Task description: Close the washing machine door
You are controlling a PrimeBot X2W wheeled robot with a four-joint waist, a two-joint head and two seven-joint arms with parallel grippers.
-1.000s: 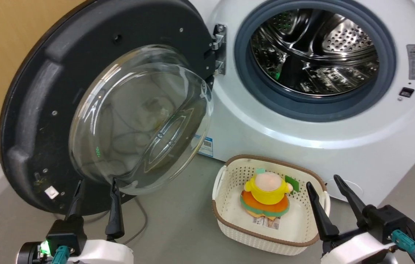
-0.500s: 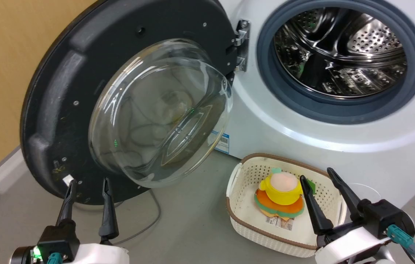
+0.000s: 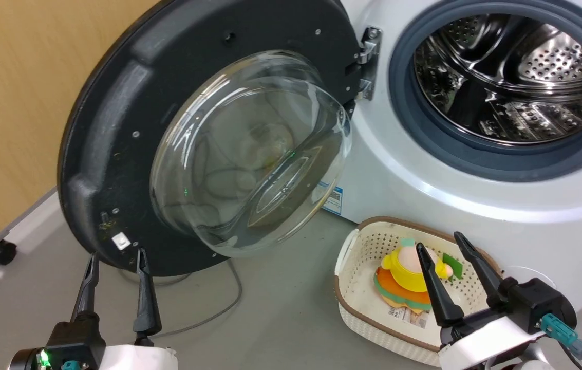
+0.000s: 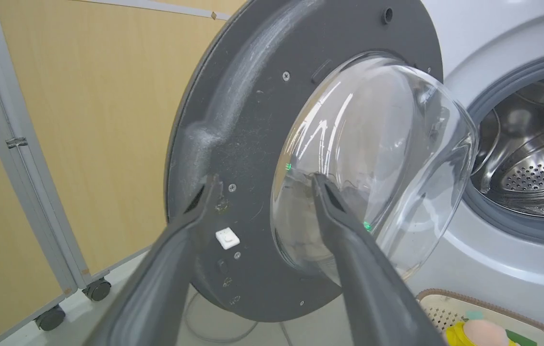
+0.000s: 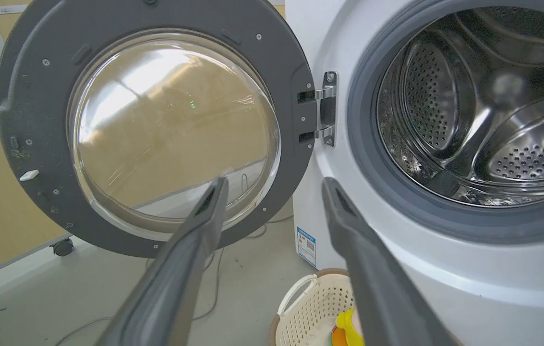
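Black washing machine door (image 3: 116, 128) hangs wide open, lower rim just ahead of left gripper (image 3: 116, 253), spread apart, empty; right gripper (image 3: 438, 240) likewise apart, near basket (image 3: 373, 329).

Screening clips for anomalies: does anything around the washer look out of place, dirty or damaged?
Nothing damaged or spilled. The washing machine door stands wide open, with dusty smears near its latch edge, and a grey cable lies loose on the floor beneath it.

Probably a test lab, washing machine (image 3: 424, 205), wheeled partition panels (image 4: 94, 120)
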